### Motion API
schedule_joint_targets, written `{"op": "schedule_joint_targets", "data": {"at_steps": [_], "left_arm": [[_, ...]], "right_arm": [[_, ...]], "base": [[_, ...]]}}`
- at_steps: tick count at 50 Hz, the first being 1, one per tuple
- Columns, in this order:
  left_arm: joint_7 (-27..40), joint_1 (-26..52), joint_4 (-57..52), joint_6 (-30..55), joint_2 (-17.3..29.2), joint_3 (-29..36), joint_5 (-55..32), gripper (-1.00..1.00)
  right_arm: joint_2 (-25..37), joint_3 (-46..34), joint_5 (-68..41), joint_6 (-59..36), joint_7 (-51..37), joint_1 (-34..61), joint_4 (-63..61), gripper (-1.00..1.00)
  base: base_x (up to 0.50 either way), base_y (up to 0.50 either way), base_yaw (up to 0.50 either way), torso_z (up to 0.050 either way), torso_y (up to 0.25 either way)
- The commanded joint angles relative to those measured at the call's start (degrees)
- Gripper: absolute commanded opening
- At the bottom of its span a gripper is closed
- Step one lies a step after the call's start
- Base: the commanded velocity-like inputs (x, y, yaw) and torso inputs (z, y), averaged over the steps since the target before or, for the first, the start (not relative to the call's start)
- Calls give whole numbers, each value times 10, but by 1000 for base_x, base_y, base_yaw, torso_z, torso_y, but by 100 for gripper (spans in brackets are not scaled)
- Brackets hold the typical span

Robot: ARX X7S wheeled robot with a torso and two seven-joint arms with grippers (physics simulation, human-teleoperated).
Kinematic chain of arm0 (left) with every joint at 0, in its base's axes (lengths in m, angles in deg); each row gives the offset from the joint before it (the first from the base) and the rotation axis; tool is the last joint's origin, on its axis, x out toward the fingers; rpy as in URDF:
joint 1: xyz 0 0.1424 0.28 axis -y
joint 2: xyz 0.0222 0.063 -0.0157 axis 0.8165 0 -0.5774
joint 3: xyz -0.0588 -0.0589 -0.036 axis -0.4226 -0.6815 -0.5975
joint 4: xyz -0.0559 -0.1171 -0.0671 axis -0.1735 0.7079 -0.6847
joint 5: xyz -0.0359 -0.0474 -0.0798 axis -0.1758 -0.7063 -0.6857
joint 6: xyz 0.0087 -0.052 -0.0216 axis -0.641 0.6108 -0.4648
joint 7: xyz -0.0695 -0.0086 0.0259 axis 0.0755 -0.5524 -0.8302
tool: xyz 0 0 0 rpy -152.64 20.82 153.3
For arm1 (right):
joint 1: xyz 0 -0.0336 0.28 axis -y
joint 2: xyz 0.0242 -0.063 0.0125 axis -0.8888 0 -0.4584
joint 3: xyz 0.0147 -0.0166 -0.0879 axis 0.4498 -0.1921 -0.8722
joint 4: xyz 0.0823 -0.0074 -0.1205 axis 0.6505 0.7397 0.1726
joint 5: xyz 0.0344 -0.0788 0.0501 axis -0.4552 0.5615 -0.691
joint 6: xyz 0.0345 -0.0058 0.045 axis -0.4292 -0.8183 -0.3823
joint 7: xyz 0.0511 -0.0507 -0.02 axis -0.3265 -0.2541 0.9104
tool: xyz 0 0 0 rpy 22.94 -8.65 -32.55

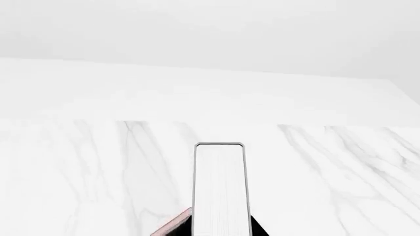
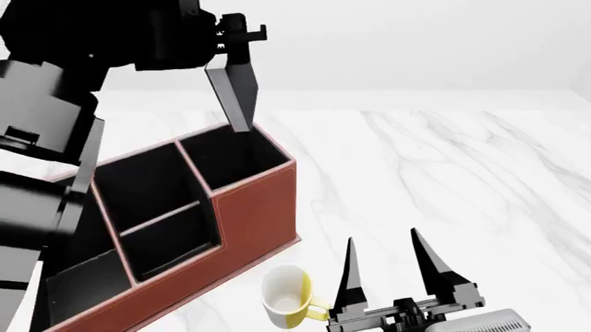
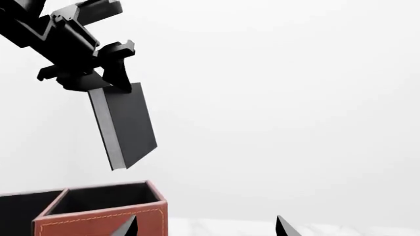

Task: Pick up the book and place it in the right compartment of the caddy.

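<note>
One dark book point(image 2: 232, 97) hangs tilted in the air, clamped at its top edge by the left gripper point(image 2: 242, 40) — its lower end just above the caddy's point(image 2: 249, 214) right compartment point(image 2: 232, 158). Near the white-and-yellow mug point(image 2: 288, 297), the right gripper point(image 2: 392, 266) waits over the marble table point(image 2: 443, 180), fingers spread apart — holding nothing.
</note>
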State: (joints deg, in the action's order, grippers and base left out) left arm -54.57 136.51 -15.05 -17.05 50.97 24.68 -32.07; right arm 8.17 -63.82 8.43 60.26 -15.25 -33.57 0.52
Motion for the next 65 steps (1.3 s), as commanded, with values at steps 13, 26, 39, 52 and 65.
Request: {"op": "schedule_joint_targets", "data": {"at_steps": [13,26,39,52,65], "left_arm": [[-9,8,26,8,-30,-3,39,-100],[11,-12,-55,45,-7,8,31,-100],[25,-27,-87,64,5,15,27,-100],[64,-25,-170,114,43,13,10,-100],[121,-44,-292,163,73,-18,-44,-100]], "right_arm": [[-7,3,7,1,10,0,5,100],[-5,0,8,2,10,0,8,100],[-4,-4,11,3,8,0,11,100],[-4,-8,15,4,6,0,13,100],[-2,-11,18,3,3,1,13,100]], "base": [[0,0,0,0,2],[0,0,0,1,2],[0,0,0,0,2],[0,0,0,0,2],[0,0,0,0,2]]}}
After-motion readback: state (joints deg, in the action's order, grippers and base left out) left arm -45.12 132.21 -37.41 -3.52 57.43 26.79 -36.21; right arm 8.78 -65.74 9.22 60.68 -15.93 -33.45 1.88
